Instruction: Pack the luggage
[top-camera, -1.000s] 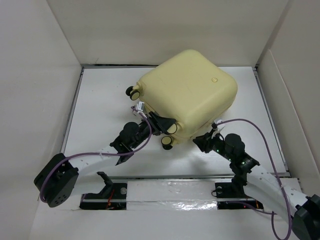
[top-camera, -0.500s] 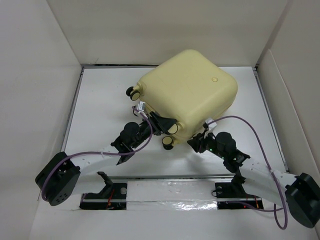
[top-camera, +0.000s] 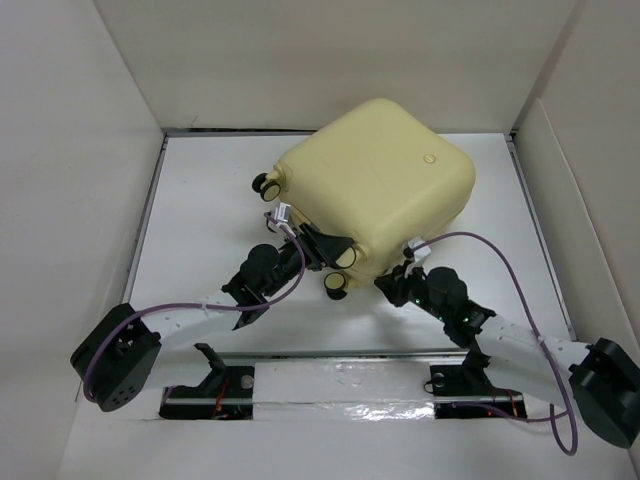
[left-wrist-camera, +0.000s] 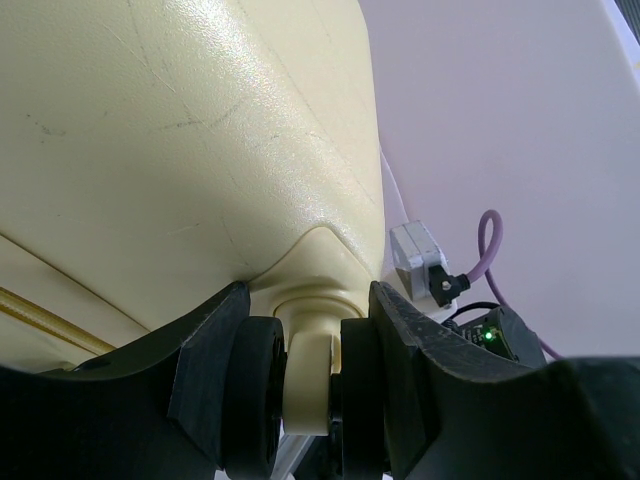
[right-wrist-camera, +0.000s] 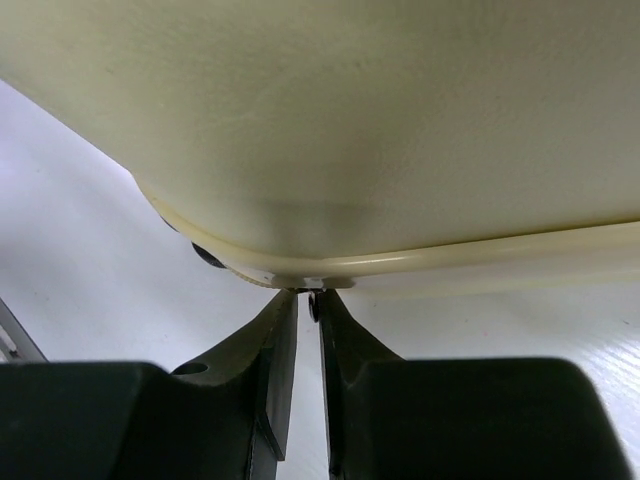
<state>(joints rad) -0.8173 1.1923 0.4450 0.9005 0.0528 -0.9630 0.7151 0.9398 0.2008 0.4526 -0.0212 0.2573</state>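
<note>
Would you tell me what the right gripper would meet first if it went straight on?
Probably the seam rim of the pale-yellow hard-shell suitcase, directly ahead of the right gripper.

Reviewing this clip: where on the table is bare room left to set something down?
Widest free patch: the table between the left wall and the luggage. A narrower strip runs between the luggage and the right wall. Crowded: the luggage's near edge, where the left claw and right claw meet it.

Bright, even light from above. The luggage (top-camera: 375, 185) throws a soft shadow on the white surface (top-camera: 200, 200). Wrist views show dark, blurred jaws up close and a faint sheen on the luggage.
</note>
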